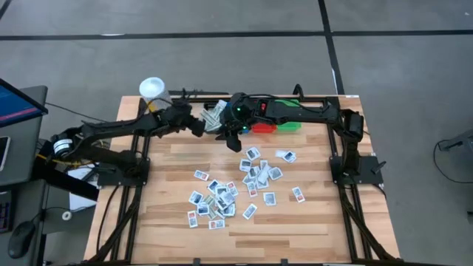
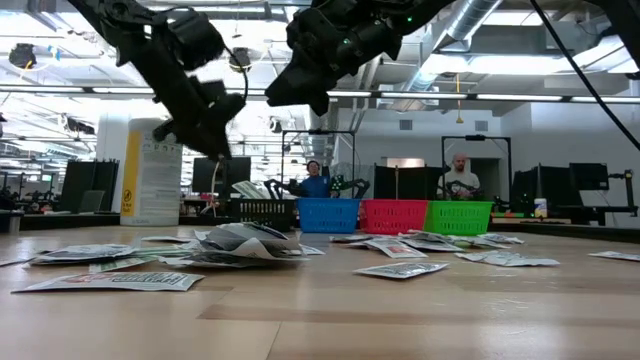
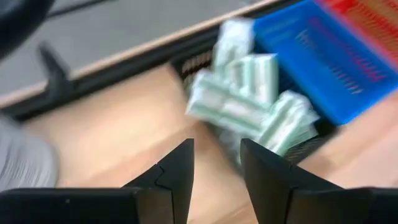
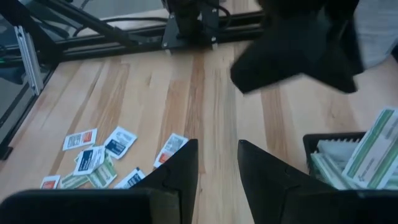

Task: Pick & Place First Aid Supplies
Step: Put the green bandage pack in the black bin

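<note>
Grippers, left (image 1: 198,125) and right (image 1: 230,137), both spread and empty, near the table's far edge (image 1: 222,97), packets (image 1: 222,199) nearer the middle.

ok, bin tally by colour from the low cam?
black bin: 1
blue bin: 1
red bin: 1
green bin: 1
Total: 4 bins, in a row at the far side of the table.
</note>
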